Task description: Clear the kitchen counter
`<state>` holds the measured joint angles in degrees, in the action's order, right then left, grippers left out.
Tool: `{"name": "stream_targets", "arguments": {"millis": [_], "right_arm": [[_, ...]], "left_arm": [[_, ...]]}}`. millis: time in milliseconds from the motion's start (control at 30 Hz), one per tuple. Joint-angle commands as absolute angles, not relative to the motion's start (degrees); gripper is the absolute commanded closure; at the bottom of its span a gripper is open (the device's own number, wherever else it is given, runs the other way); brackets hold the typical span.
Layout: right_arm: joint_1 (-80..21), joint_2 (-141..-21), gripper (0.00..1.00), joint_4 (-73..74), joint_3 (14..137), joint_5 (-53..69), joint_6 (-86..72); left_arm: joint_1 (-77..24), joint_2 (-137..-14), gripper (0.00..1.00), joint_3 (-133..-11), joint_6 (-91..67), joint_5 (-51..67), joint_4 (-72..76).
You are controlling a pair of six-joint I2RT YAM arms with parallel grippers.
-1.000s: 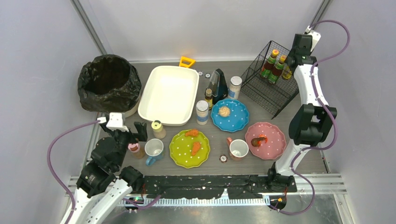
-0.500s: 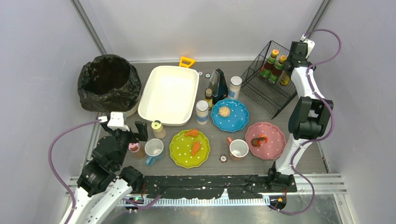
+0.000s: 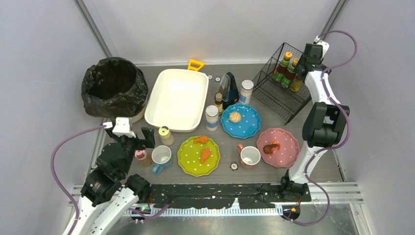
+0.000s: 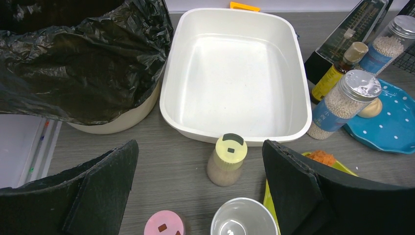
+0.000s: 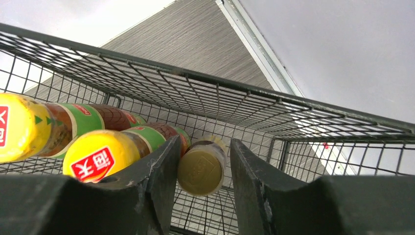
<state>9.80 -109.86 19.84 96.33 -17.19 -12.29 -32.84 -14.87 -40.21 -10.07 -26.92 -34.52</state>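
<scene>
Our left gripper gapes near the light, rigid shaker; take its waist. The right gripper straddles a bottle. Clamped? No.

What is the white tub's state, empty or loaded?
Empty. In the left wrist view the white tub has a bare floor, nothing inside; the yellow-capped shaker stands outside its near rim on the kitchen counter.

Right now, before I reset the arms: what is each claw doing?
Left claw: open, empty.
Right claw: around a yellow-capped bottle in the wire rack; not gripping.
</scene>
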Motion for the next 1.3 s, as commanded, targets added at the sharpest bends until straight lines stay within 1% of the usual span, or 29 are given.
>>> {"name": "stream_targets", "arguments": {"millis": [0, 167, 300, 567, 633, 700, 733, 867, 1133, 1267], "right_arm": [[9.5, -105.2, 0.53, 19.8, 95.9, -16.9, -11.5], [9.5, -104.6, 0.51, 21.3, 96.7, -17.0, -11.4], [9.5, -101.9, 0.45, 21.5, 96.4, -16.5, -11.5], [7.8, -92.1, 0.22, 22.0, 93.3, -15.5, -10.5], [6.2, -90.2, 0.09, 22.7, 92.7, -15.1, -9.3], [2.6, -88.6, 0.02, 24.0, 92.4, -16.6, -7.9], [1.3, -88.2, 0.01, 24.9, 92.3, -17.4, -7.3], [-7.5, -85.0, 0.05, 25.4, 89.7, -20.0, -4.8], [-20.5, -83.2, 0.04, 23.8, 84.1, -14.9, -6.6], [-27.1, -85.7, 0.01, 22.0, 83.2, -13.1, -7.9]], "left_arm": [[-32.3, -14.9, 0.01, -40.9, -10.3, -26.0, -32.7], [-32.3, -14.7, 0.01, -40.9, -10.3, -25.8, -32.7], [-32.3, -14.7, 0.01, -40.8, -10.3, -25.9, -32.7], [-32.3, -15.0, 0.01, -40.9, -10.3, -25.7, -32.7], [-32.3, -15.0, 0.01, -40.9, -10.3, -25.7, -32.7], [-32.3, -15.0, 0.01, -40.9, -10.3, -25.7, -32.7], [-32.2, -15.0, 0.01, -40.9, -10.3, -25.6, -32.7], [-32.0, -15.0, 0.01, -40.9, -10.2, -25.6, -32.6], [-31.1, -16.0, 0.01, -40.8, -10.2, -25.6, -32.4], [-30.9, -16.8, 0.01, -40.7, -10.2, -25.5, -32.3]]}}
